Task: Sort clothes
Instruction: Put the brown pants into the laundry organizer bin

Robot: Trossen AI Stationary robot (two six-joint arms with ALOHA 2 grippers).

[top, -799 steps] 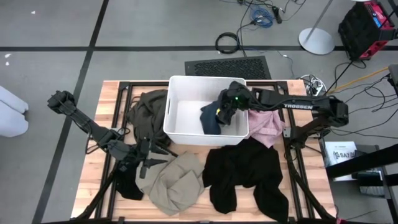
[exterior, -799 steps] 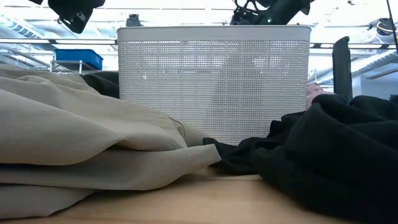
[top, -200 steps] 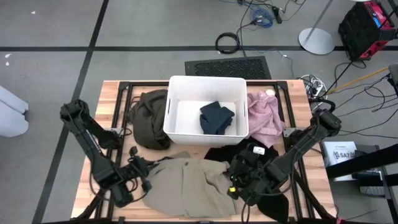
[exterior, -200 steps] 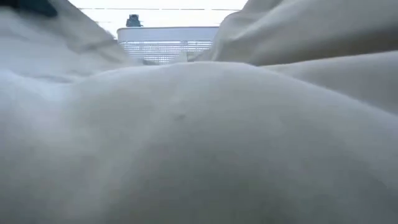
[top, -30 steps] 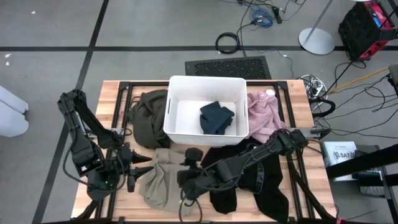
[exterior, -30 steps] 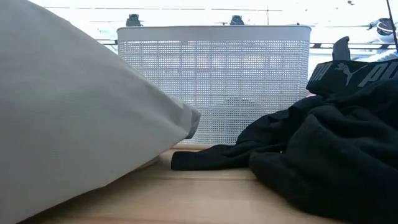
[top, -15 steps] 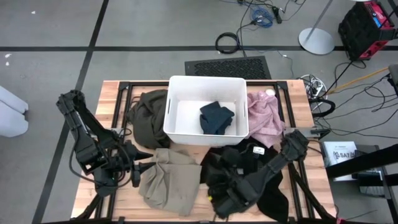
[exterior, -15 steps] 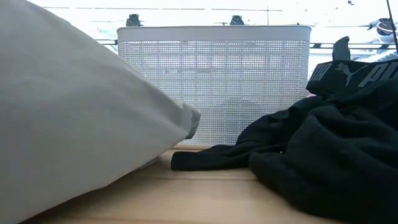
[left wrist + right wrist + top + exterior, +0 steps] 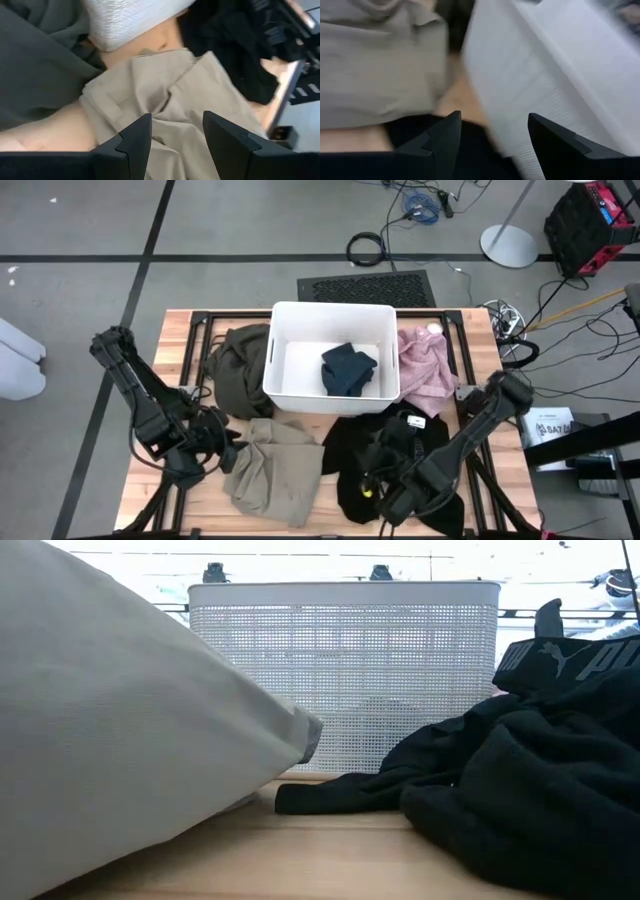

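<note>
A beige-khaki garment (image 9: 272,472) lies bunched on the near part of the table, with a black garment (image 9: 405,442) to its right. An olive-green garment (image 9: 238,368) lies left of the white bin (image 9: 285,320). A fuzzy pink one (image 9: 425,365) lies to the bin's right, and a dark teal-blue one (image 9: 348,368) lies inside it. My left gripper (image 9: 222,452) stands open at the beige garment's left edge, the beige cloth (image 9: 165,100) showing past its fingers. My right gripper (image 9: 378,472) hangs open over the black garment.
The bin's perforated wall (image 9: 345,670) stands behind both near garments. A black metal frame (image 9: 200,330) runs around the tabletop. Bare wood shows between the beige and black garments (image 9: 330,840) and along the table's left edge (image 9: 150,470).
My right gripper has gone from the beige garment's right edge toward the table's right, and now hangs over the black garment. The beige garment stays bunched where it lay.
</note>
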